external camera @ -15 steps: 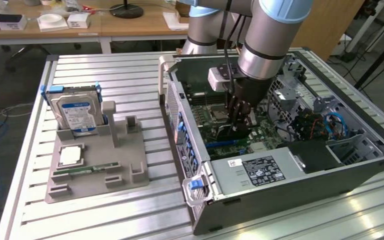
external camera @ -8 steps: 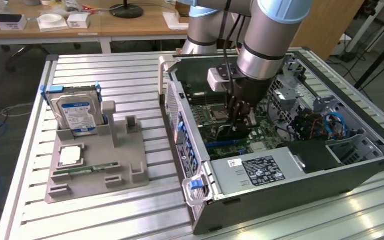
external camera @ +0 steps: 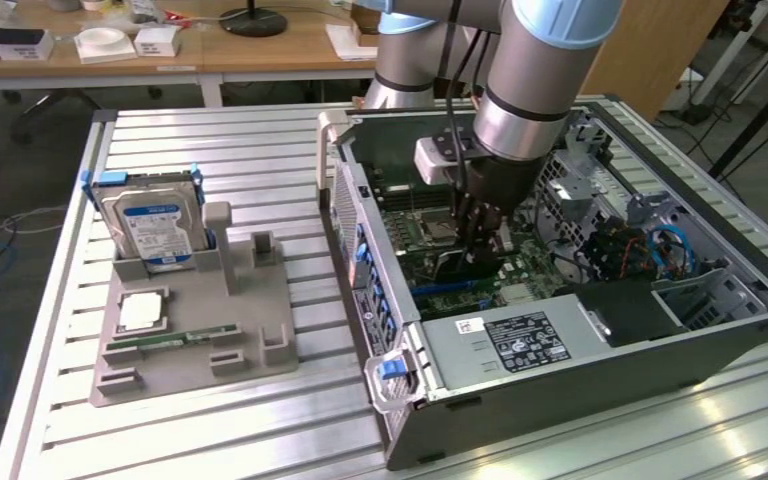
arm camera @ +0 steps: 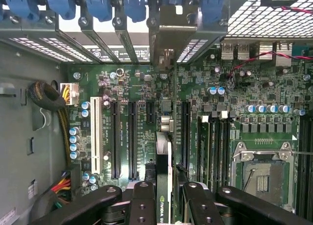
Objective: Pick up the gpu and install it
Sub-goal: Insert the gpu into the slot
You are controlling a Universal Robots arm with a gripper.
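The gripper [arm camera: 165,190] is clamped on the gpu [arm camera: 164,161]. Its black fingers [arm camera: 142,203] press the card from both sides, and the card stands on edge between them. The cooler face with the NVIDIA lettering lies against one finger, and the thin green board edge is turned toward the other. From the pinch the card runs forward to its silver end bracket [arm camera: 168,44], close to the row of blue slot latches [arm camera: 98,2] at the case's rear.

Beneath the card lies the motherboard [arm camera: 254,88]. The card is held over the strip between two long black expansion slots [arm camera: 133,137]; whether its lower edge touches a slot cannot be told. A white slot [arm camera: 96,132] lies well off to one side and the open processor socket [arm camera: 261,171] to the other.

In the exterior view the power supply [external camera: 518,340] sits nearest, in the open computer case [external camera: 704,330]. Just behind it the gripper [external camera: 480,235] points straight down into the case with the gpu [external camera: 462,268] dark below its fingers, low over the board. The arm [external camera: 544,80] rises above.

On the slatted table [external camera: 224,130], at the exterior view's left, a grey holder [external camera: 257,300] carries a memory stick [external camera: 171,340], then a processor chip [external camera: 141,312], then an upright hard drive [external camera: 155,225]. Wooden desks [external camera: 277,50] stand farthest back.
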